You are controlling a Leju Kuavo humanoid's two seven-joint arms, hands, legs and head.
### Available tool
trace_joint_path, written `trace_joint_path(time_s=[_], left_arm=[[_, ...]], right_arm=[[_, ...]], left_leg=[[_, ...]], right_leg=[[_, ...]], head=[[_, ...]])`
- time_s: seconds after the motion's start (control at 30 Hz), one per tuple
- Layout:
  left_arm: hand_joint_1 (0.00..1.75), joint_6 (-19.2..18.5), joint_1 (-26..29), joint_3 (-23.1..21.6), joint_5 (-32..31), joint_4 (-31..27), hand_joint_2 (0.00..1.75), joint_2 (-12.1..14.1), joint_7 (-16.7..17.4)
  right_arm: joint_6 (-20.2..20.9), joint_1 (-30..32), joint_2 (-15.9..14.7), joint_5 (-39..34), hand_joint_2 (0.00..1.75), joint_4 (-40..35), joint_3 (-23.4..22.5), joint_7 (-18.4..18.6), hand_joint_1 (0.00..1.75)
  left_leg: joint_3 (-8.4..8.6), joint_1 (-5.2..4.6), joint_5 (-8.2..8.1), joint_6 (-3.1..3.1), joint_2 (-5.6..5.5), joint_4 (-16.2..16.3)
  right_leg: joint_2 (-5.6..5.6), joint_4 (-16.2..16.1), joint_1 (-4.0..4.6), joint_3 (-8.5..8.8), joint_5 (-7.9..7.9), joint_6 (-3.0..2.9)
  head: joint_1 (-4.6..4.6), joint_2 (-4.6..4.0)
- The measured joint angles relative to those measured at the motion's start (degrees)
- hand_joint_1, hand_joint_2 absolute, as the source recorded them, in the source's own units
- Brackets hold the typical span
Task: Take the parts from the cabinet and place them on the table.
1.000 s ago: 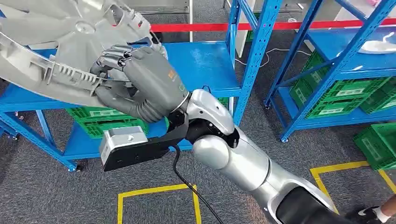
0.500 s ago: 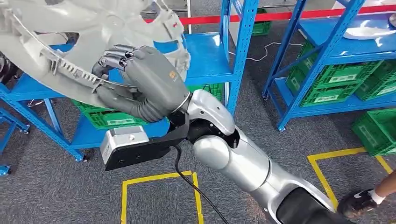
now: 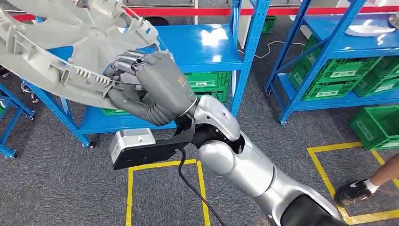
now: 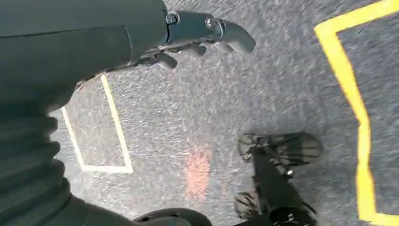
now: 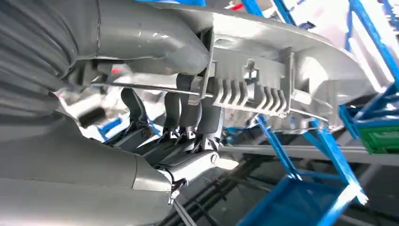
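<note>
Your right hand [image 3: 157, 84] grips the rim of the large grey round plastic part [image 3: 70, 52], which fans out up and to the left of it over the blue shelf [image 3: 197, 49]. Your left hand [image 4: 188, 35] hangs empty over the floor, fingers loosely spread.

Bright overhead light, blurred wrist views

This looks like a warehouse or factory storeroom: blue steel shelving racks [image 3: 254, 42] stand in rows on grey carpet-like flooring [image 3: 56, 188], green plastic crates [image 3: 339, 84] fill the lower shelves, and yellow tape squares [image 3: 164, 165] mark floor positions.
</note>
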Motion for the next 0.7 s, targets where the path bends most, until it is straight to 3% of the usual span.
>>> trace_joint_path(time_s=[0.03, 0.07, 0.1, 0.13, 0.17, 0.2, 0.27, 0.3, 0.33, 0.4, 0.43, 0.47, 0.5, 0.57, 0.6, 0.63, 0.67, 0.7], left_arm=[[0.0, -0.04, 0.0, 0.0, -0.13, 0.02, 1.75, -0.02, 0.02], [0.0, -0.11, -0.01, 0.0, -0.2, 0.02, 1.75, -0.02, 0.02], [0.0, -0.13, -0.09, 0.0, -0.28, 0.02, 1.75, -0.06, 0.02], [0.0, -0.18, -0.13, 0.0, -0.35, 0.02, 1.75, -0.51, 0.02], [0.0, -0.22, -0.14, 0.0, -0.46, -0.13, 1.75, -0.3, 0.04], [0.0, -0.31, -0.21, 0.0, -0.46, -0.07, 1.75, -0.7, 0.02], [0.0, -0.35, -0.21, 0.0, -0.46, -0.07, 1.75, -0.57, 0.17], [0.0, -0.35, -0.25, 0.0, -0.48, -0.05, 1.75, -0.33, 0.17], [0.0, -0.37, -0.2, 0.0, -0.46, -0.04, 1.75, -0.46, 0.2], [0.0, -0.37, -0.24, -0.02, -0.48, -0.04, 1.75, -0.28, 0.24], [0.0, -0.37, -0.32, 0.0, -0.48, -0.04, 1.75, -0.24, 0.24], [0.0, -0.37, -0.35, 0.0, -0.48, -0.07, 1.75, -0.2, 0.24], [0.0, -0.37, -0.36, -0.02, -0.48, -0.09, 1.75, -0.13, 0.24], [0.0, -0.37, -0.37, 0.0, -0.48, -0.09, 1.75, -0.09, 0.31], [0.0, -0.37, -0.46, 0.0, -0.48, -0.18, 1.75, -0.09, 0.35], [0.0, -0.37, -0.71, 0.0, -0.48, -0.15, 1.75, -0.22, 0.37], [0.0, -0.37, -0.78, 0.0, -0.5, -0.24, 1.75, -0.22, 0.35], [0.0, -0.35, -0.75, 0.0, -0.5, -0.2, 1.75, -0.26, 0.39]], right_arm=[[0.02, 0.17, -0.11, 0.06, 1.75, 0.0, 0.0, 0.09, 1.75], [0.07, 0.18, -0.11, 0.15, 1.75, 0.0, 0.0, 0.13, 1.75], [0.11, 0.14, -0.11, 0.2, 1.75, -0.09, -0.02, 0.15, 1.75], [0.13, 0.16, -0.09, 0.35, 1.75, -0.33, -0.09, 0.17, 1.75], [0.15, 0.17, -0.09, 0.46, 1.75, -0.5, -0.24, 0.17, 1.75], [0.17, 0.17, -0.09, 0.5, 1.75, -0.5, -0.37, 0.17, 1.75], [0.2, 0.04, -0.11, 0.55, 1.75, -0.5, -0.72, 0.18, 1.75], [0.2, -0.03, -0.11, 0.57, 1.75, -0.5, -0.79, 0.17, 1.75], [0.2, -0.11, -0.09, 0.57, 1.75, -0.5, -0.79, 0.17, 1.75], [0.2, -0.1, -0.09, 0.57, 1.75, -0.5, -0.81, 0.2, 1.75], [0.2, -0.02, -0.09, 0.59, 1.75, -0.5, -0.81, 0.2, 1.75], [0.2, 0.01, -0.09, 0.59, 1.75, -0.5, -0.81, 0.2, 1.75], [0.2, 0.05, -0.09, 0.57, 1.75, -0.48, -0.81, 0.22, 1.75], [0.2, 0.2, -0.09, 0.57, 1.75, -0.48, -0.85, 0.28, 1.75], [0.2, 0.25, -0.09, 0.57, 1.75, -0.48, -0.87, 0.31, 1.75], [0.2, 0.28, -0.09, 0.57, 1.75, -0.48, -0.94, 0.29, 1.75], [0.2, 0.3, -0.04, 0.59, 1.75, -0.48, -1.07, 0.33, 1.75], [0.2, 0.42, -0.04, 0.63, 1.75, -0.48, -1.07, 0.2, 1.75]], left_leg=[[-0.87, -0.18, 0.68, -0.03, -0.01, 0.05], [-1.61, -0.32, 1.36, -0.05, -0.03, 0.07], [-2.12, -0.41, 1.97, -0.09, -0.08, 0.06], [-2.4, -0.36, 2.46, -0.31, -0.09, 0.09], [-2.49, -0.23, 3.14, -0.64, -0.07, -0.08], [-2.37, -0.06, 3.81, -1.08, -0.03, -0.61], [-2.52, -0.07, 5.39, -1.9, -0.03, -1.61], [-3.12, 0.06, 4.26, -2.03, -0.08, -0.81], [-3.73, -0.14, 1.11, -2.41, -0.2, 0.76], [-5.1, 0.19, -5.7, -2.99, -0.19, 7.78], [-5.79, 0.21, -7.77, -3.28, -0.19, 11.94], [-6.07, 0.24, -8.03, -3.52, -0.19, 15.57], [-5.34, 0.38, -6.19, -3.74, -0.19, 16.68], [-1.03, 0.68, -2.01, -4.14, -0.18, 12.43], [2.7, 0.95, -1.61, -4.45, -0.18, 7.59], [5.95, 0.75, -5.3, -5.08, -0.28, 2.63], [7.57, 0.43, -6.44, -3.74, -0.64, -0.6], [6.67, 0.43, -5.97, -2.97, -0.58, -0.16]], right_leg=[[0.05, -2.26, 0.27, 2.39, 2.24, -0.51], [0.09, -6.48, 0.68, 5.9, 3.84, -1.23], [0.12, -11.63, 1.13, 9.91, 3.82, -2.09], [0.08, -17.11, 1.69, 13.76, 1.3, -3.25], [-0.11, -20.18, 1.65, 15.15, 0.6, -2.8], [0.03, -19.66, 2.07, 14.41, 1.65, -2.74], [0.06, -20.62, 1.97, 13.6, 2.73, -3.43], [-0.4, -21.31, 1.33, 13.64, 3.77, -3.51], [-0.23, -21.44, 1.27, 12.87, 4.58, -4.13], [-0.23, -21.29, 1.26, 11.24, 5.87, -4.14], [-0.25, -21.15, 1.28, 10.4, 6.53, -4.03], [-0.32, -20.86, 1.25, 9.28, 7.25, -3.89], [-0.34, -20.49, 1.13, 8.09, 7.88, -3.7], [-0.34, -19.51, 0.79, 5.9, 8.81, -3.2], [-0.31, -18.77, 0.62, 4.89, 9.13, -2.83], [-0.26, -18.23, 0.92, 3.89, 9.45, -2.34], [-0.31, -17.83, 0.96, 3.44, 9.79, -2.11], [-0.28, -17.85, 0.99, 3.34, 10.58, -2.07]], head=[[0.0, 0.02], [0.0, 0.0], [0.0, 0.02], [-0.07, 0.0], [0.0, 0.0], [-0.09, 0.0], [0.57, 0.0], [0.59, 0.0], [0.5, 0.0], [0.26, 0.0], [0.22, 0.0], [0.22, 0.0], [0.24, 0.0], [0.26, 0.02], [0.22, 0.0], [0.11, 0.02], [0.04, 0.0], [0.15, 0.0]])
